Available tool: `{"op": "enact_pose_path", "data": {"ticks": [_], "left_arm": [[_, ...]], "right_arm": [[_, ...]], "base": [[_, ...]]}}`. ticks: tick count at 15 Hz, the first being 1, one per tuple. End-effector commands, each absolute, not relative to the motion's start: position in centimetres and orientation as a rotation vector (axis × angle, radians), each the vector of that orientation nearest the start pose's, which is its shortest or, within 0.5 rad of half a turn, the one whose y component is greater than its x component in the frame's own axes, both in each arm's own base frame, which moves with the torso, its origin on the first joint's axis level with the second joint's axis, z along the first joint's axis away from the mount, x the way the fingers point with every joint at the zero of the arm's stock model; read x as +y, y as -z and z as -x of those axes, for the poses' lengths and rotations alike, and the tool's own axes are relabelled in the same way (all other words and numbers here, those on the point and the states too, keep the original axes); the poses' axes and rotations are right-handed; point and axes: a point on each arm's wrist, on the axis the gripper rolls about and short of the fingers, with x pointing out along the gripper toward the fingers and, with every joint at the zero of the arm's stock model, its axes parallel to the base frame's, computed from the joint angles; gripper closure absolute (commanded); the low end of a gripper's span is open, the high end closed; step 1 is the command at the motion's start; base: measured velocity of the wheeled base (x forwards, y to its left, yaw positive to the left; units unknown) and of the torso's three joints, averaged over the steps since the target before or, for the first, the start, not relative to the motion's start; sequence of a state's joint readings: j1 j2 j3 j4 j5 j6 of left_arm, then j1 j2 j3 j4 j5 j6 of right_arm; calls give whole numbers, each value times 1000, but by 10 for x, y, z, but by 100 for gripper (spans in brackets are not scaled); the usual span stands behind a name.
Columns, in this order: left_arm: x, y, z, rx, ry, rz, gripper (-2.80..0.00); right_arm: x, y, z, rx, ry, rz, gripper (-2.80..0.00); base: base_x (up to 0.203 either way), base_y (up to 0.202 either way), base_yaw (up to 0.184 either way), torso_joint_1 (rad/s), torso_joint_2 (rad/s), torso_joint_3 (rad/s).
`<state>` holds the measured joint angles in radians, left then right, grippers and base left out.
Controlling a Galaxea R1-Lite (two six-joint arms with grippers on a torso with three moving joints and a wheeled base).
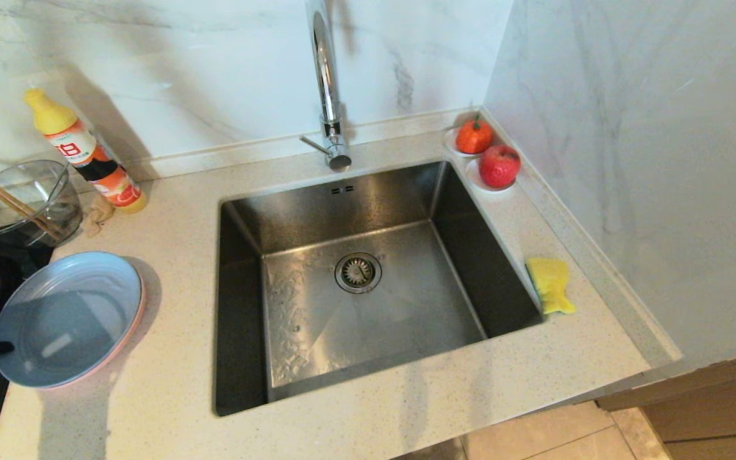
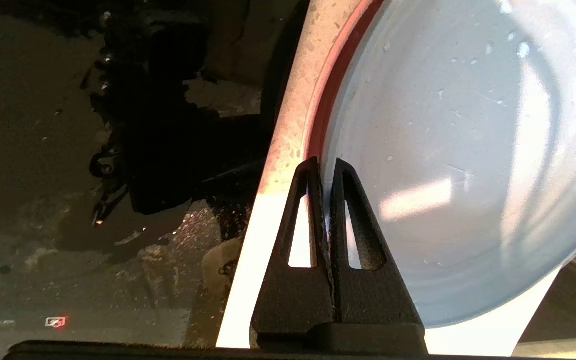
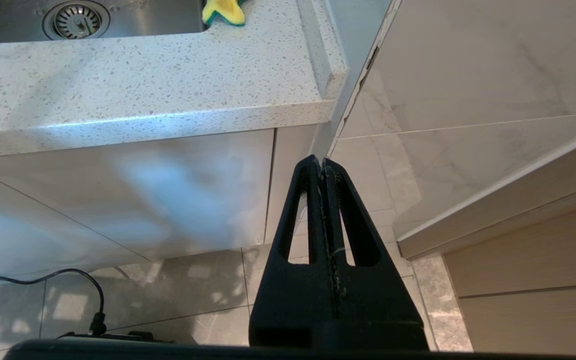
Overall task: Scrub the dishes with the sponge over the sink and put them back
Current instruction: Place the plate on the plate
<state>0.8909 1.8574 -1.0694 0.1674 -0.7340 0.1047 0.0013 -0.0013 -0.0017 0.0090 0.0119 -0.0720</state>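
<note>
We're setting the plate down, by our read. The left gripper (image 2: 327, 161) has its fingers (image 2: 350, 200) pressed together, the blue plate's rim between them, tips right at the near rim of the stacked plates. The blue plate (image 2: 458, 150) spreads out ahead and to one side of the tips; the pink plate (image 2: 329, 85) shows only as a thin rim under it, w/ a strip of bench (image 2: 293, 100) just off the other side. The tips touch the rim. Round plates, so no long axis to line up; the rim edge is the only grab line. In the head view the stack (image 1: 68, 319) sits on the bench left of the sink (image 1: 355, 268), so the left arm is clearly nearer.

Next move, we'd judge: the clenched fingers must part and let go of the rim.

The right gripper (image 3: 324, 162) hangs parked just past the bench edge, fingers closed, empty. The sponge (image 1: 551, 284) lies on the bench at the sink's right lip, well ahead of those fingers, long axis roughly along the sink edge. The right arm is nearer it.
</note>
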Motion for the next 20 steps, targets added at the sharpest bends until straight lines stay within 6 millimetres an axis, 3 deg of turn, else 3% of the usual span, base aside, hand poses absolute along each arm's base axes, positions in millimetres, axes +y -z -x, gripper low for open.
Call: {"op": "enact_pose_path", "data": {"ticks": [1,5,6,15,20], "left_arm": [[238,-135,-210,669,-110,608,0],[237,-137,-210,665,-111,610,0],[237,-139,-210,661,-113,606,-280],[227,-173,-203,583,-129,583,-280],[197,-209,-186,553,-112,570,-280]], "right_arm": [[0,-75,23,6,-14,74,0],[0,-75,23,6,-14,72,0],[0,-75,23,6,-14,74,0],[0,-75,23,6,-14,72,0],[0,-75,23,6,-14,74,0]], "base": [[0,0,0,0,0,0],[0,0,0,0,0,0],[0,0,0,0,0,0],[0,0,0,0,0,0],[0,0,0,0,0,0]]}}
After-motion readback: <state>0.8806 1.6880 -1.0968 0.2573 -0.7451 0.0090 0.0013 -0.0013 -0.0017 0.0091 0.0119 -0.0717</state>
